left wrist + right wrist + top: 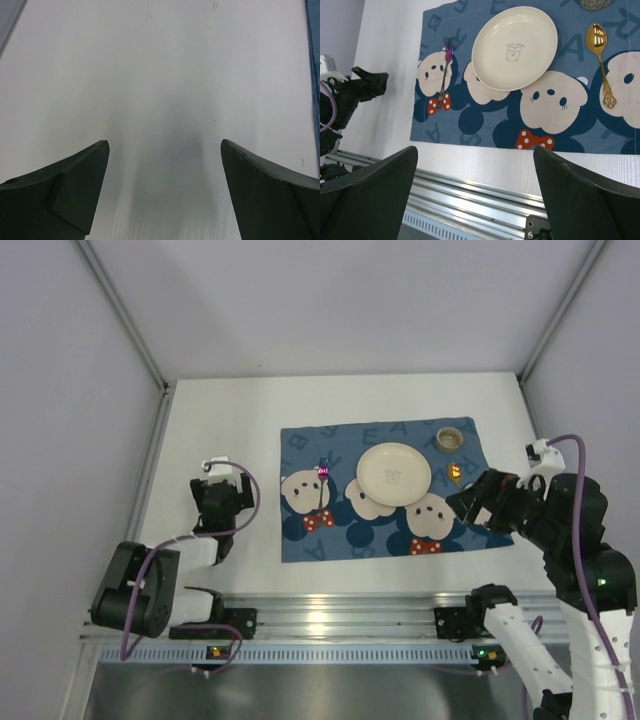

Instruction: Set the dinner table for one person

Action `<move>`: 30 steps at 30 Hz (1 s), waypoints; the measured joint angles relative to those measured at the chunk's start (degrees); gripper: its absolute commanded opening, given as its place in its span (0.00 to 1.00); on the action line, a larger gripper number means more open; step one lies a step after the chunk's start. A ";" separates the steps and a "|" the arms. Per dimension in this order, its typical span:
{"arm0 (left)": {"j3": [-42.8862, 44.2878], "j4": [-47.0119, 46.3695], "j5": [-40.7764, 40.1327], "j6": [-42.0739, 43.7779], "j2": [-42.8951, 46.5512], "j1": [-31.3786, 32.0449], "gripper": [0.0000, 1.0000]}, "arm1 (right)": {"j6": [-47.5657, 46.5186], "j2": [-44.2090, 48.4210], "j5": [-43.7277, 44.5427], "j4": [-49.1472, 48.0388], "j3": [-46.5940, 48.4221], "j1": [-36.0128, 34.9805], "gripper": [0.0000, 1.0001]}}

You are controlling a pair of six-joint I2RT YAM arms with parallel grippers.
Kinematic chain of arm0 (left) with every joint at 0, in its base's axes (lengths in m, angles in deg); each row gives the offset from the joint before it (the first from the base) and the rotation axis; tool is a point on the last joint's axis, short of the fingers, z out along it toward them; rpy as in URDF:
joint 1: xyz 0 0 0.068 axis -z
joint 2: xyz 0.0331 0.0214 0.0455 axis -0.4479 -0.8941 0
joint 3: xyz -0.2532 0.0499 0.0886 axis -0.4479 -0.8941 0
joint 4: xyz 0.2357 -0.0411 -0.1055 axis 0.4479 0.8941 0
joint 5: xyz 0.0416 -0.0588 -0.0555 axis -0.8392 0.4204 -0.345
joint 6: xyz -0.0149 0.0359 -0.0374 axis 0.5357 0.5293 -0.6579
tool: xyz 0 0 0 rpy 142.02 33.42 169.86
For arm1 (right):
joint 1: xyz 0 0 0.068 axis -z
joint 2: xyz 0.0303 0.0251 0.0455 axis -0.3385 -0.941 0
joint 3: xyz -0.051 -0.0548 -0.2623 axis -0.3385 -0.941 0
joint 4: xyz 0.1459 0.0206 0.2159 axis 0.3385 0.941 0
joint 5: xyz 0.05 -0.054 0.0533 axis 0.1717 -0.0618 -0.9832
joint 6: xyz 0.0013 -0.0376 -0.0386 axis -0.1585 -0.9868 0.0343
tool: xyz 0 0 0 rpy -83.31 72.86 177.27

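Two claws, both spread wide and holding nothing. The left claw (164, 144) hangs low over a bare patch of the white table (220, 410), with only a sliver of the blue mouse-print mat (300, 540) showing off to its right. The right claw (475, 148) sits higher, over the table's near edge, and the whole place setting is laid out ahead of it. The cream plate (515, 47) is ahead and a touch right, the iridescent fork (444, 75) ahead to its left, and the gold spoon (600, 65) ahead to its right. Fork and spoon each lie beside the plate without touching it. A small brownish cup (449, 438) stands beyond the spoon at the mat's far corner, the item farthest from that claw.

The table itself is under both claws and carries the mat in its middle.

My read is that the laying-out part is basically done and this is the check-and-back-off step. I don't spot a knife in any view, so I can't see anything left to fetch.

The next move probably just calls for lifting both arms clear and keeping the fingers off the cloth. I'd guess the mat would slide if snagged and drag the cutlery with it. If a nudge is wanted, the right claw is the one with the setting in front of it. A thin handle lying flat on fabric looks like a fiddly pinch, though.
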 measured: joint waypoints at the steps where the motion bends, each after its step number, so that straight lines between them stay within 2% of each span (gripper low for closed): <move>1: 0.35 -0.46 1.16 0.04 -1.01 -0.28 0.98 | 0.02 -0.02 -0.15 0.02 -0.26 0.00 1.00; 9: 5.38 -1.64 6.47 0.02 -7.17 -1.75 0.97 | 0.33 0.55 -0.39 -0.59 -0.94 0.00 1.00; 17: 6.08 -2.64 9.53 0.09 -7.93 -2.86 0.97 | 1.60 2.67 -0.55 -2.16 -4.42 0.00 1.00; 30: 6.71 -10.34 8.87 4.72 -13.99 -3.98 0.96 | 2.84 2.80 -1.20 -2.38 -4.72 0.00 1.00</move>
